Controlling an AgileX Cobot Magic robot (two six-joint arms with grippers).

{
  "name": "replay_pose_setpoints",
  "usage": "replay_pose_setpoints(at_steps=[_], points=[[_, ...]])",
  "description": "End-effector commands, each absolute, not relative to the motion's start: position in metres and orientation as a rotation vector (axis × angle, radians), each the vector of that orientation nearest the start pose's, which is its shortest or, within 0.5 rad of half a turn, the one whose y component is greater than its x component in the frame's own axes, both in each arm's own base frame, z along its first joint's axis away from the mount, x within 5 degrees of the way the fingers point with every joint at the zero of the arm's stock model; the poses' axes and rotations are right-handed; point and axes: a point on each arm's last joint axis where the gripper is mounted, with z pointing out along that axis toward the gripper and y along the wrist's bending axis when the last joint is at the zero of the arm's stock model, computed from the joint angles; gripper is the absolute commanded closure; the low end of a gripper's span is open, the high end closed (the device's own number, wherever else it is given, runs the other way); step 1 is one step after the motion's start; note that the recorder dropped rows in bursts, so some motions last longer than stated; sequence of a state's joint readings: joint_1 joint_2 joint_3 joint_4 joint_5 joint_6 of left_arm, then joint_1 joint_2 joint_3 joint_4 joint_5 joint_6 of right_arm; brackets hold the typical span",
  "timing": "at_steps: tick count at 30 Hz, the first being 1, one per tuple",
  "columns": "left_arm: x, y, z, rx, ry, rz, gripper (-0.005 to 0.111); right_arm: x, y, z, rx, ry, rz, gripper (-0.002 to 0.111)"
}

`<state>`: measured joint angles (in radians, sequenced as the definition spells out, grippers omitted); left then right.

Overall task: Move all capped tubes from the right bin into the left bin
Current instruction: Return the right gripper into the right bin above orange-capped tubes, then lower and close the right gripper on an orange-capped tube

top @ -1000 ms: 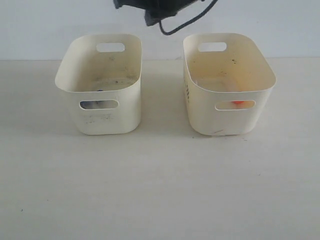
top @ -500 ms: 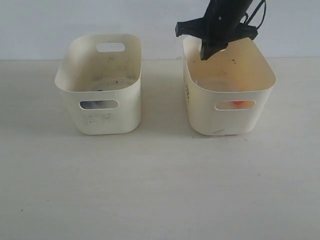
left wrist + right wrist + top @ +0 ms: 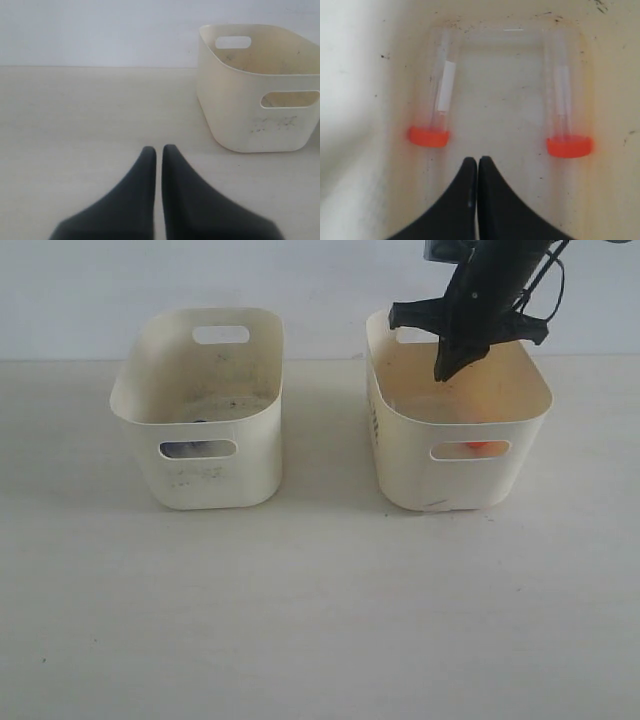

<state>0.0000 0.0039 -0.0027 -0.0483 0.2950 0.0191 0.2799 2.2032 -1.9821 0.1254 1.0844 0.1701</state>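
Observation:
The yellowish right bin (image 3: 400, 415) holds two clear tubes with orange-red caps, lying side by side on its floor: one tube (image 3: 441, 105) and a second tube (image 3: 563, 117). An orange cap (image 3: 475, 447) shows through the front handle cut-out. My right gripper (image 3: 442, 372) hangs shut over that bin's mouth, its tips (image 3: 477, 160) between the two caps and holding nothing. The paler, smudged left bin (image 3: 200, 480) has a blue-grey item (image 3: 185, 449) visible through its handle hole. My left gripper (image 3: 158, 148) is shut and empty above the tabletop, with the left bin (image 3: 250, 120) off to one side.
Both bins stand side by side near the back of a pale table, with a white wall behind. A black cable (image 3: 548, 270) loops off the right arm above the right bin.
The right arm has swung from above the gap between the bins rightward and down, its gripper now over the right bin's mouth. Bins and tubes have not shifted.

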Motion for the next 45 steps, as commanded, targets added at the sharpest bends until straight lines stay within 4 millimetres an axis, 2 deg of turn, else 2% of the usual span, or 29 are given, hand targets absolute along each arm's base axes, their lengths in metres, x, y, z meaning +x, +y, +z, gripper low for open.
replay_pose_setpoints(at_steps=[1, 5, 17, 21, 29, 35, 39, 45], points=[[0.054, -0.002, 0.186, -0.018, 1.779, -0.045, 0.103, 0.463, 0.141, 0.236, -0.105, 2.760, 0.278, 0.108], [0.054, -0.002, 0.186, -0.018, 1.779, -0.045, 0.103, 0.464, 0.143, 0.235, -0.106, 2.744, 0.282, 0.108], [0.054, -0.002, 0.186, -0.018, 1.779, -0.045, 0.103, 0.469, 0.145, 0.213, -0.088, 2.789, 0.280, 0.108], [0.054, -0.002, 0.186, -0.018, 1.779, -0.045, 0.103, 0.467, 0.152, 0.213, -0.116, 2.779, 0.251, 0.108], [0.054, -0.002, 0.186, -0.018, 1.779, -0.045, 0.103, 0.471, 0.148, 0.214, -0.082, 2.746, 0.190, 0.108], [0.054, -0.002, 0.186, -0.018, 1.779, -0.045, 0.103, 0.472, 0.150, 0.192, -0.072, 2.816, 0.194, 0.108], [0.054, -0.002, 0.186, -0.018, 1.779, -0.045, 0.103, 0.472, 0.152, 0.189, -0.056, 2.815, 0.221, 0.108], [0.054, -0.002, 0.186, -0.018, 1.779, -0.045, 0.103, 0.476, 0.145, 0.189, -0.066, 2.786, 0.105, 0.108]])
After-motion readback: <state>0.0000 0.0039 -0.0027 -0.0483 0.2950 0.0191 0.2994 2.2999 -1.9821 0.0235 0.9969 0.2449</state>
